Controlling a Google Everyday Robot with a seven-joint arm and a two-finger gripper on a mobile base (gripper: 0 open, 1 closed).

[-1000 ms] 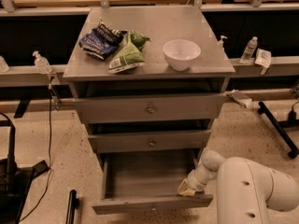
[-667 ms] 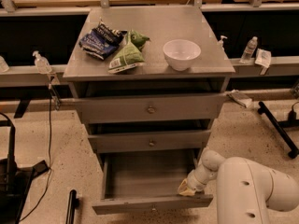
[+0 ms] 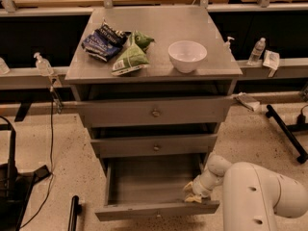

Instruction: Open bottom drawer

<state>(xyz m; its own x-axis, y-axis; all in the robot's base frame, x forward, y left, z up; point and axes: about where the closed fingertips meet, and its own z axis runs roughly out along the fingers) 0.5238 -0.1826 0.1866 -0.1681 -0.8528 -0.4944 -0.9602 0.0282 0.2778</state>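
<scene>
Speckled floor (image 3: 260,129); bent arm (image 3: 260,196) holds gripper (image 3: 194,195) inside bottom drawer (image 3: 154,210).

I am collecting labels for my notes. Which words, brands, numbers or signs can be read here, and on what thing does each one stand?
No text can be read here.
Blue bag: print too blurred to read.
Green bag: print too blurred to read.
Bottle at the right: label too small to read.
White bowl: no marking visible.
Bottom drawer, pulled out, and the gripper at its right front corner: no marking visible.
</scene>
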